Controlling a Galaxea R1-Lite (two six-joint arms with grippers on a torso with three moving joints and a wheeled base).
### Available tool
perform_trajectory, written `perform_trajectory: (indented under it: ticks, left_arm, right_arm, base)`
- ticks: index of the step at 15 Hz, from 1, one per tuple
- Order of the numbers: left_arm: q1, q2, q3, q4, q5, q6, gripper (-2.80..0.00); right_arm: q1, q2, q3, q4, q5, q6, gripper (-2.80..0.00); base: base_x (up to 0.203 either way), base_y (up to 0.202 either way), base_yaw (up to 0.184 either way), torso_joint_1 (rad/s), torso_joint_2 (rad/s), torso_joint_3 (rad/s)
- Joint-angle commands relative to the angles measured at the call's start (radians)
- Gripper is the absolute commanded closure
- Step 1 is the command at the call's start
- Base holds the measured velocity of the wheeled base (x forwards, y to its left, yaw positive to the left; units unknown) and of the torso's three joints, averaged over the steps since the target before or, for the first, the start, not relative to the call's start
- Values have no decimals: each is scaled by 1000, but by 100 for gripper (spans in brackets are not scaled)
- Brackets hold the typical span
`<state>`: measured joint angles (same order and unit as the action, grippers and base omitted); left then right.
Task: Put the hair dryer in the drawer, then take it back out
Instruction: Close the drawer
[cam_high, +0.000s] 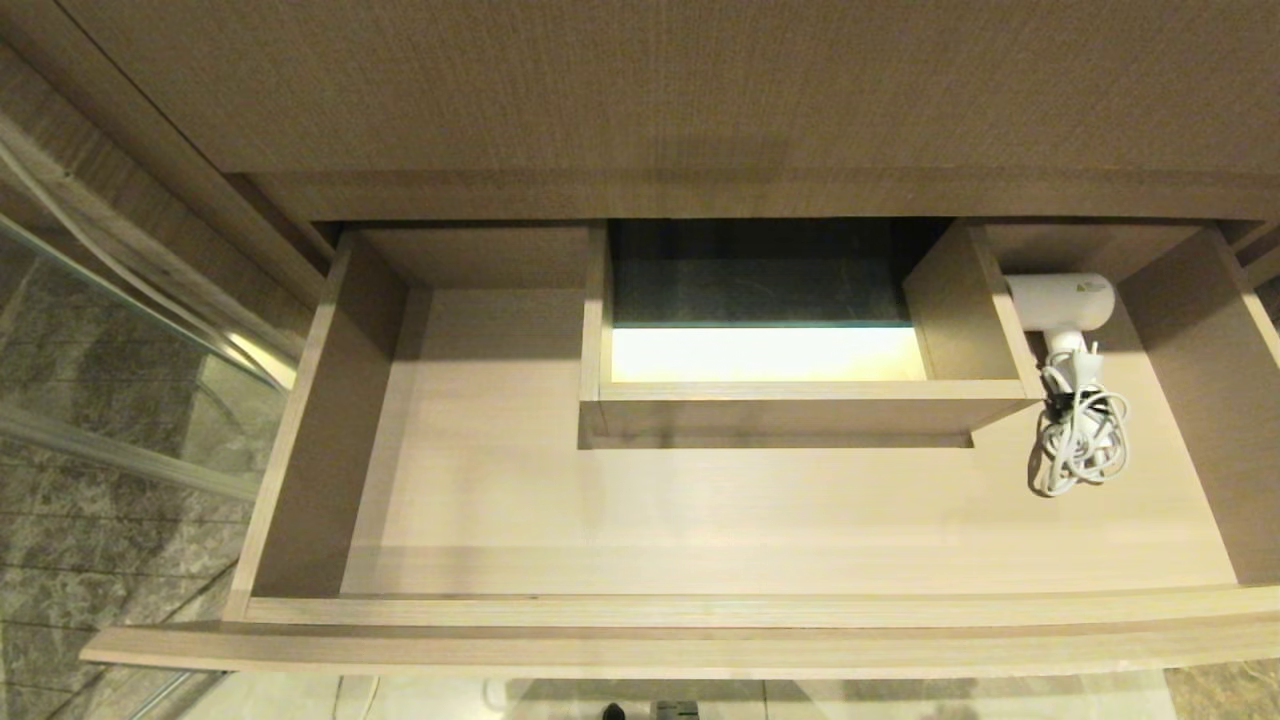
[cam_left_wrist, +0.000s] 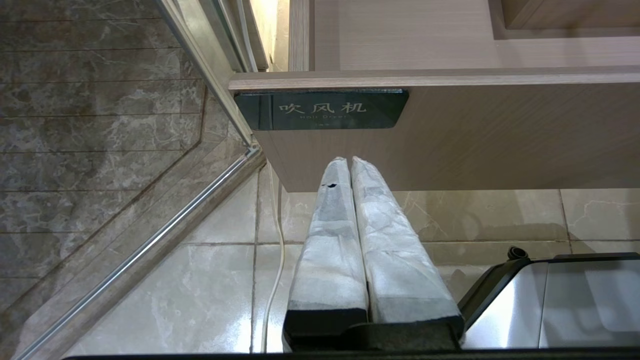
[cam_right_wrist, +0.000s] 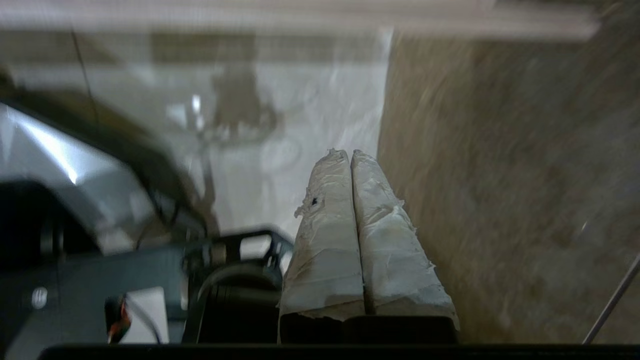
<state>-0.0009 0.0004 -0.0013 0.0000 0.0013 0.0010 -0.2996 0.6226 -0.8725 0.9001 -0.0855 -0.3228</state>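
The wood-grain drawer (cam_high: 300, 420) stands pulled open across the head view. The white hair dryer (cam_high: 1062, 300) lies inside at the back right, beside the boxed cut-out (cam_high: 800, 400), with its white cord (cam_high: 1080, 445) bundled in front of it. Neither arm shows in the head view. My left gripper (cam_left_wrist: 348, 161) hangs below the drawer's front (cam_left_wrist: 475, 140), just under its dark label (cam_left_wrist: 321, 109), fingers pressed together and empty. My right gripper (cam_right_wrist: 348, 154) is shut on nothing, low over the pale floor next to a brown, mottled stretch of floor.
A glass shower partition with a metal rail (cam_high: 120, 340) stands left of the drawer, over dark marble tiles. The countertop (cam_high: 700, 90) overhangs the drawer's back. My own base (cam_left_wrist: 550, 300) sits on the glossy floor tiles below, with a thin white cable (cam_left_wrist: 272, 280) beside it.
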Motion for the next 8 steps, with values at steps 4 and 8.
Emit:
perform_trajectory:
  ticks: [4,8]
  left_arm:
    - [-1,0,0,0,0,1,0]
    - [1,0,1,0,0,0,0]
  right_arm:
    - [0,71,122,-26,1,-38,0]
    - [-1,177,199,-151,4,-42,0]
  base:
    - [0,0,0,0,0,0]
    - [0,0,0,0,0,0]
